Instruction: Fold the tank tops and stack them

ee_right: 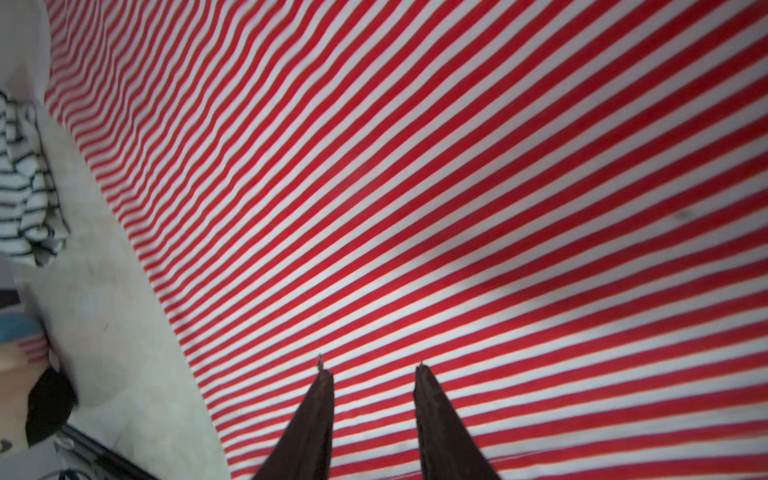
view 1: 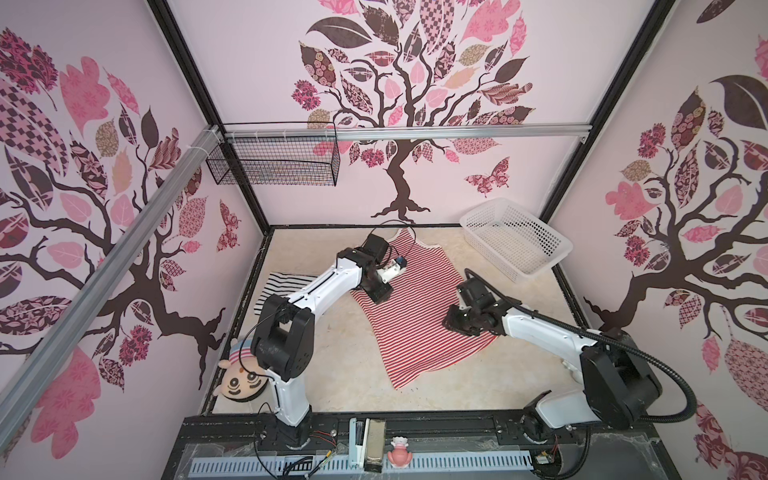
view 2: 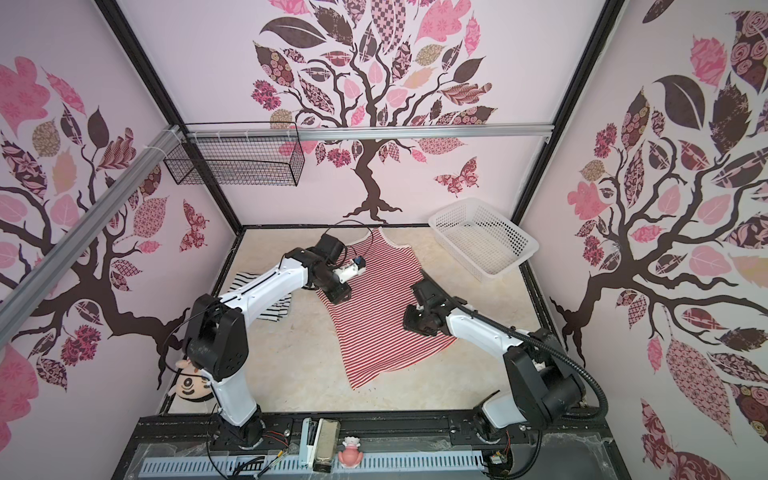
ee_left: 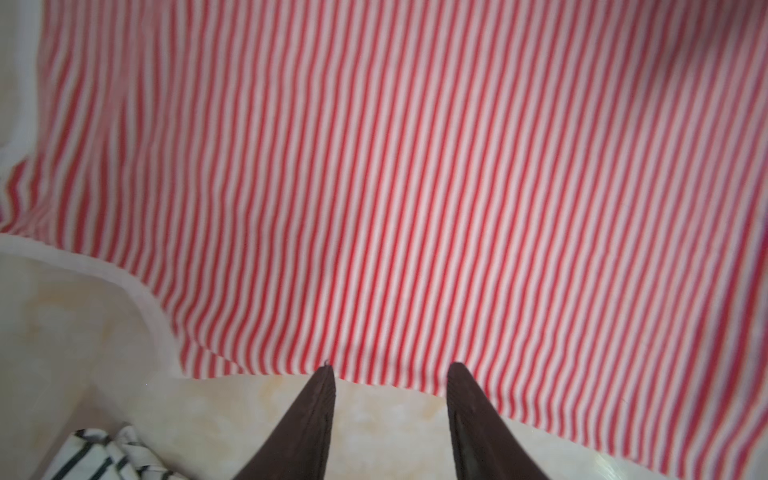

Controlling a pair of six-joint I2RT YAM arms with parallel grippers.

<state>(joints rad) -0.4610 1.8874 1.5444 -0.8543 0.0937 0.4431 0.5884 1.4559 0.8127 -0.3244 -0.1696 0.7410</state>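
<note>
- Soft, even light is filling the enclosure in both top views, and only faint shadows are lying on the pale table (view 1: 340, 386).
- The wide lens is bowing the frame posts (view 1: 183, 62) outward near the edges.
- In the left wrist view the red-and-white tank top (ee_left: 415, 187) is looking washed out and softly blurred.
- In the right wrist view its stripes are showing sharper and more saturated, while the black-and-white tank top (ee_right: 20, 187) is smearing at the border.

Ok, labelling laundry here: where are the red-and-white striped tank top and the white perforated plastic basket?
red-and-white striped tank top (view 1: 415, 309): a top view, middle of its body.
white perforated plastic basket (view 1: 536, 222): a top view, far rim.
</note>
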